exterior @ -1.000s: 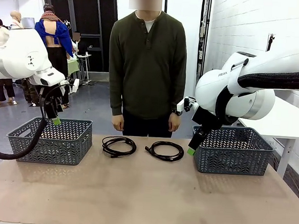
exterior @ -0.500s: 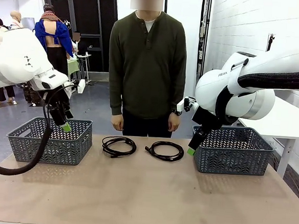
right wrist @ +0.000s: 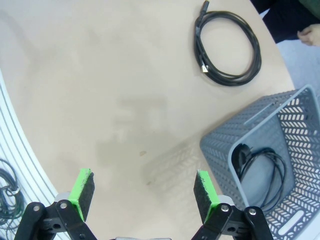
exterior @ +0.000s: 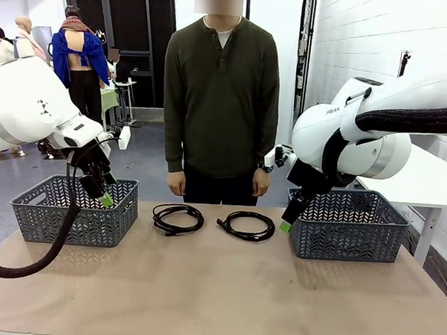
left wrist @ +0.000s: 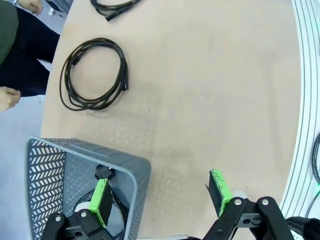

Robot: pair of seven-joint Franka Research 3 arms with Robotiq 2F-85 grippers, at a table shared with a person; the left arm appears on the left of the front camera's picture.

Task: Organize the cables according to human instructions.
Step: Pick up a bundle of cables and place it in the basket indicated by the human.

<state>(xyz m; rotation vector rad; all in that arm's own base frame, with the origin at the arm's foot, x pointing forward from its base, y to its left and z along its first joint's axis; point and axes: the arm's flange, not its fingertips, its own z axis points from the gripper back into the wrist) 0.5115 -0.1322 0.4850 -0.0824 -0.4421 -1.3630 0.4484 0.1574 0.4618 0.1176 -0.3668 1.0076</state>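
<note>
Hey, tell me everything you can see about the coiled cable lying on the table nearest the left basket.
The cable is a thin black cord, rubbery-looking, wound in several turns into a roughly round, flat loop, with a thicker black plug end lying along the loop's rim. It lies loose on the tan table, toward the person's side, between the grey basket and a second coiled cable, apart from both. Only the tabletop touches it.

Bright, even overhead light, no glare. Soft shadows fell at 6 o'clock of left basket (exterior: pixel 74 218) and right basket (exterior: pixel 349 234) on the table (exterior: pixel 214 297). Front view was sharp. Left wrist view bowed: table edge (left wrist: pixel 295 100) curved at 3 o'clock.
</note>
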